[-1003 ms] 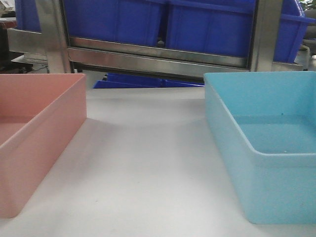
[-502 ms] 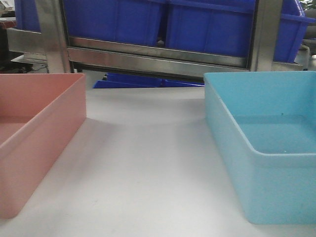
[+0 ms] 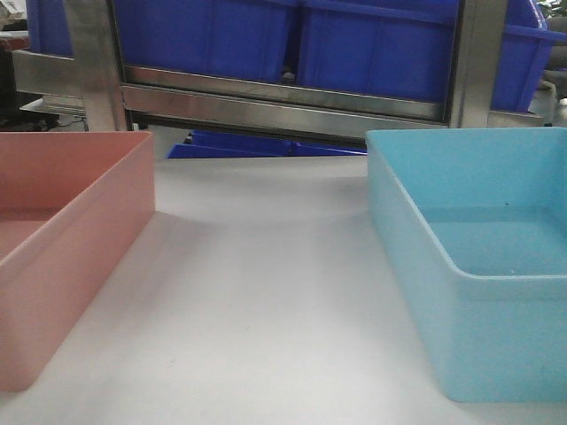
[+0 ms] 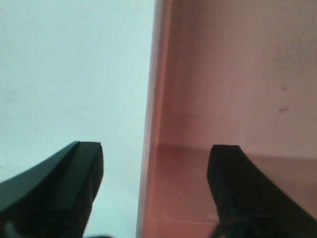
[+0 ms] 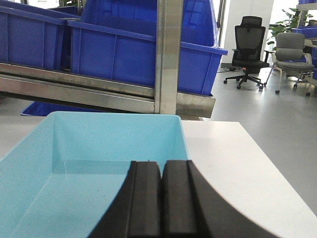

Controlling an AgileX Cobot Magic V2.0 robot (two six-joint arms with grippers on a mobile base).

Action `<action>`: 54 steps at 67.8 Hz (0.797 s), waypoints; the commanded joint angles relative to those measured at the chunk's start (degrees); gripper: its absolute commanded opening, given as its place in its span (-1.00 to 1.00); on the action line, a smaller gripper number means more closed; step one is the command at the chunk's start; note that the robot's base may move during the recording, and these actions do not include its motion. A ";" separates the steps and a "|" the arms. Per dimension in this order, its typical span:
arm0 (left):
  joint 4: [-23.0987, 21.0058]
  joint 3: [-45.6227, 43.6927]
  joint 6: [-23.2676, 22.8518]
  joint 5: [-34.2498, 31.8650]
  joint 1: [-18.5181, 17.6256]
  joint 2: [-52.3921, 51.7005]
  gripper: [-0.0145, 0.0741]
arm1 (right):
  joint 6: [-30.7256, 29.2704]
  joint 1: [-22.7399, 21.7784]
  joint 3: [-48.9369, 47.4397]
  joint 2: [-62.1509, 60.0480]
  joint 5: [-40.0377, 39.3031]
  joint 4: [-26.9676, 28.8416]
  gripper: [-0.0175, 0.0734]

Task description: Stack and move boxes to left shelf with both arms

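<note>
The table [image 3: 266,301] is a flat white surface. Beyond its far edge stands a steel rack [image 3: 283,102] loaded with dark blue bins [image 3: 213,35]. The roller shelf on the left, the destination, does not appear in any view. Both boxes rest on the table, well apart and not yet stacked: the pink box [image 3: 80,230] lies along the left edge and the blue box [image 3: 478,328] along the right edge, each reaching toward the near edge, with bare table between them. Both are open-topped and appear empty. Treat them as light, thin-walled moulded plastic, judged stiff at the rim and corners and more flexible at mid-wall. The surface looks smooth and is probably slippery under a light pinch. The recommended hold is on the upper wall just below the rim, near a corner, one finger inside and one outside. Once nested, a hold on opposite walls by both arms should prevent tilt. The left gripper [image 4: 156,168] is spread wide and holds nothing. It straddles one side wall of the pink box, with one finger over the table and the other over the box interior, and no contact is visible. The right gripper [image 5: 161,168] has its fingers pressed together on nothing and hangs over the near end of the blue box, pointing toward the rack.
</note>
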 commanded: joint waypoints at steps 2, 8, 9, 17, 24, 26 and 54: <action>-0.64 -2.06 0.32 -1.42 0.08 0.37 0.12 | -0.77 -0.16 -0.21 -0.23 -5.11 -0.09 -0.49; -0.52 -2.11 0.32 -1.53 0.08 2.49 -0.02 | -0.77 -0.16 -0.21 -0.23 -5.11 -0.09 -0.49; -0.42 -2.11 0.32 -1.53 0.08 2.81 -0.05 | -0.77 -0.16 -0.21 -0.23 -5.11 -0.09 -0.49; 0.13 -2.15 0.32 -1.53 0.08 4.80 -0.35 | -0.77 -0.16 -0.21 -0.23 -5.11 -0.09 -0.49; 0.50 -2.25 0.32 -1.64 0.08 5.46 -0.67 | -0.77 -0.16 -0.21 -0.23 -5.11 -0.09 -0.49; 0.50 -2.25 0.32 -1.64 0.08 5.46 -0.73 | -0.77 -0.16 -0.21 -0.23 -5.11 -0.09 -0.49; -7.91 -6.01 -4.24 4.98 -0.89 2.47 -0.69 | -0.77 -0.16 -0.21 -0.23 -5.11 -0.09 -0.49</action>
